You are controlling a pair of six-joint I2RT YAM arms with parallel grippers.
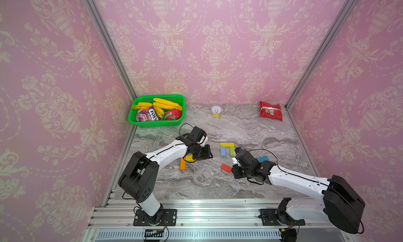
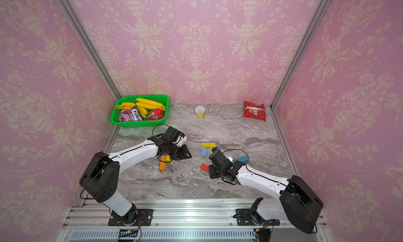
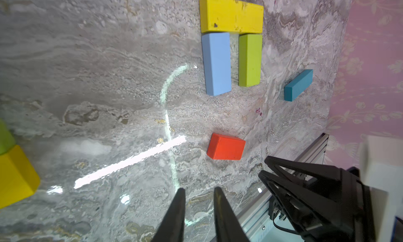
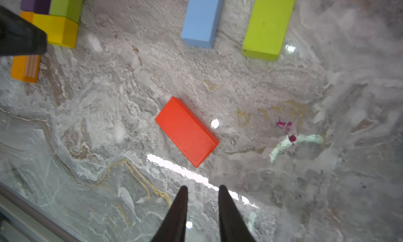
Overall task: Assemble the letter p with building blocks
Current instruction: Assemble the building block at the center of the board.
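- Left tool, narrow and empty, hangs beside a heap of orange, yellow, purple and lime wooden bars: a swing could scatter them.
- Centre: a yellow wooden bar caps a light-blue bar and a lime-green bar; one nudge could break the unfinished P.
- Right tool, narrow and empty, hovers near a skewed red wooden bar it may shove.

Red block, grey marbled table, pink damask walls.

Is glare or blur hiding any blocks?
Left wrist: glare streak on the table beside the red block, none on it; yellow block at the frame edge blurred. Right wrist: streak near the red block, sharp. Top views: even light.
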